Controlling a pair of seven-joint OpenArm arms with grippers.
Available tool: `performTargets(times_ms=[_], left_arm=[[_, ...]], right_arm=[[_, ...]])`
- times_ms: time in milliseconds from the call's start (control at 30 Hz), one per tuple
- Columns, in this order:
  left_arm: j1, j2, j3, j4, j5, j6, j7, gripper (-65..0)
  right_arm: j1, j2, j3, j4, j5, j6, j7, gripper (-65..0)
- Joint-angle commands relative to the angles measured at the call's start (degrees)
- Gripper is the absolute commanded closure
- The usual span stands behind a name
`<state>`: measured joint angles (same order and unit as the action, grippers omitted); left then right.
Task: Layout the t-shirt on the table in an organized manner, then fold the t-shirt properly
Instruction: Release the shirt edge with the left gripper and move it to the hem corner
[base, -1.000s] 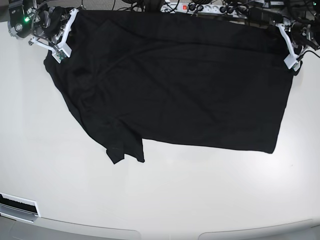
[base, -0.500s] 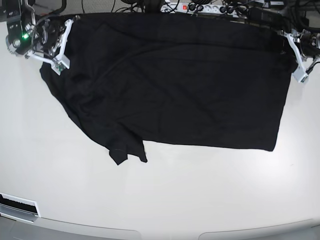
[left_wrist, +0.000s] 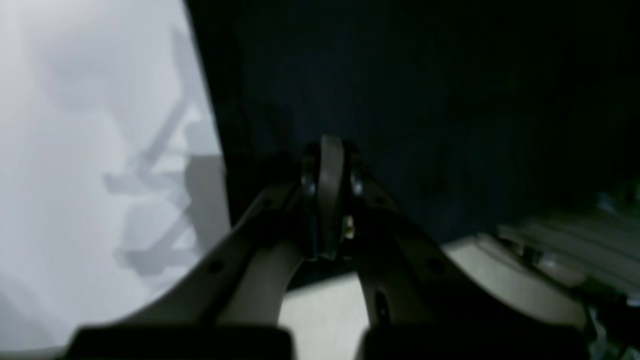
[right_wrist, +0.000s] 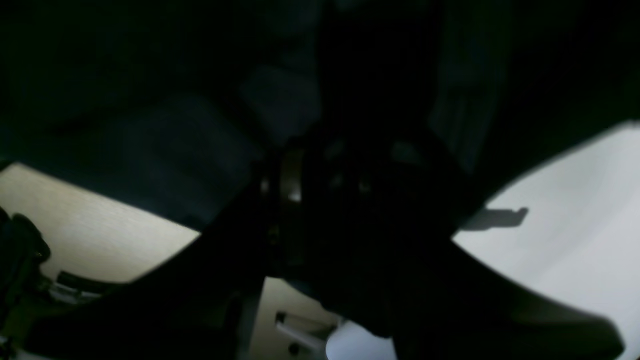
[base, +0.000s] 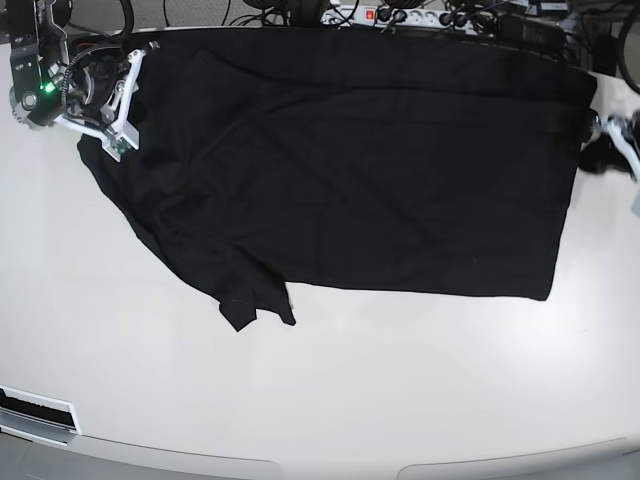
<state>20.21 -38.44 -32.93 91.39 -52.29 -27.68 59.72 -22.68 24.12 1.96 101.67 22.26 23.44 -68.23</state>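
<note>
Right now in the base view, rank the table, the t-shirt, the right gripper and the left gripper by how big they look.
1. the table, filling nearly the whole view.
2. the t-shirt, covering much of the upper half.
3. the right gripper, small at the shirt's corner.
4. the left gripper: looks smallest, but the frame edge cuts it off, so its place against the right gripper is unsure.

The right gripper (right_wrist: 340, 200) shows against the t-shirt's top-left corner, but I can't tell how its jaws stand. At the shirt's right edge, the left gripper (base: 630, 160) runs off the frame, its dark tips still in view
</note>
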Motion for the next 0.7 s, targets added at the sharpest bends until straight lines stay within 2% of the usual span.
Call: performTargets(times_ms=[0, 167, 267, 367, 400, 467, 500, 533, 667], left_arm=[[-1.49, -1.38, -0.61, -0.66, -0.66, -0.17, -1.14, 0.0], [-9.7, -1.42, -0.59, -11.28, -0.68, -1.86, -2.73, 0.0], [-15.91, -1.4, -0.46, -20.61, -0.68, -1.68, -5.53, 0.0], [-22.88, -1.4, -0.46, -31.01, 0.0, -2.8, -5.75, 0.0], [-25.29, -1.4, -0.46, -34.69, 0.22, -3.37, -5.81, -7.4], [-29.86, -1.4, -0.46, -41.88, 0.37, -4.72, -6.6, -27.6], [-32.02, -1.38, -0.44, -45.4, 0.39, -4.79, -7.5, -34.9], [-34.1, -1.38, -0.35, -48.74, 0.68, -4.7, -8.39, -38.3], [-41.11, -0.74, 2.62, -59.76, 6.75, -4.7, -14.49, -38.6]], right_arm=[[0.44, 0.83, 0.35, 2.47, 0.02, -0.48, -0.15, -15.5], [0.46, 0.81, 0.35, 10.64, 0.02, -1.92, -0.61, -15.5], [0.46, 0.81, 0.35, 14.23, 0.04, -2.03, -0.42, -15.5], [0.46, 0.81, 0.35, 15.08, 0.26, -2.03, -0.39, -15.5], [0.46, 0.76, 0.35, 15.08, 0.31, -2.03, -0.37, -15.5], [0.46, 0.68, 0.35, 15.08, 0.48, -2.1, -0.37, -15.5], [0.46, 0.66, 0.35, 15.08, 0.48, -2.1, -0.37, -15.5], [0.46, 0.66, 0.35, 15.08, 0.63, -2.08, -0.37, -15.5], [0.46, 0.66, 0.35, 15.08, 2.75, -2.08, -0.37, -15.5]])
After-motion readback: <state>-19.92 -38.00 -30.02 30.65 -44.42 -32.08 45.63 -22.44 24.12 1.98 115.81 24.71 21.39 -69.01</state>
